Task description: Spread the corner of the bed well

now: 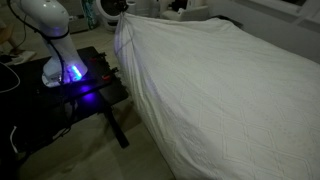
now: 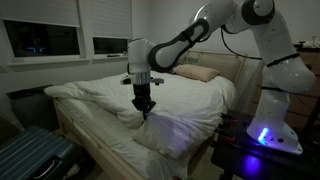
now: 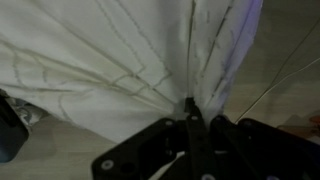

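Observation:
The bed is wide and white, covered by a white quilted duvet; it fills most of an exterior view. My gripper hangs over the near side of the bed, pointing down. It is shut on the corner of the duvet, a puffy wrinkled flap. In the wrist view the black fingers pinch gathered white cloth, with folds fanning out from the pinch point. In the exterior view from the bed's end the gripper is plainly seen holding the raised duvet.
The robot base stands on a small black table beside the bed, with a blue light. A pillow lies at the head. A dark striped case sits by the bed's foot. Windows lie behind.

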### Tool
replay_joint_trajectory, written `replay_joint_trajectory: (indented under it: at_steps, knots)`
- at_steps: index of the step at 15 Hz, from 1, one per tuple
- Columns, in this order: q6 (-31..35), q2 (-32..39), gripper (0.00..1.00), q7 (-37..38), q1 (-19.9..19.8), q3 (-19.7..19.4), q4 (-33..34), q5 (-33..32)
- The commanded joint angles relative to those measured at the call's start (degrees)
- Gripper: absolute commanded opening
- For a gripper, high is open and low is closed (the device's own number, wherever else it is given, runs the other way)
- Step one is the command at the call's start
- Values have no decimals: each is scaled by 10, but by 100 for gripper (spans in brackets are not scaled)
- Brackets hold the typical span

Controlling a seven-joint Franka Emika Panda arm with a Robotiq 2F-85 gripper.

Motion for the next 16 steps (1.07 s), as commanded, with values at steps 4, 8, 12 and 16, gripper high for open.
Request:
replay_joint_trajectory:
  at_steps: [4,8,12,16]
  knots:
    - [-24,12,1,-86,21,49,35,55]
    - [-3,28,43,-31,41,41,75,80]
    - [57,39,73,55,56,12,127,81]
    - [111,58,100,107,36,-35,157,67]
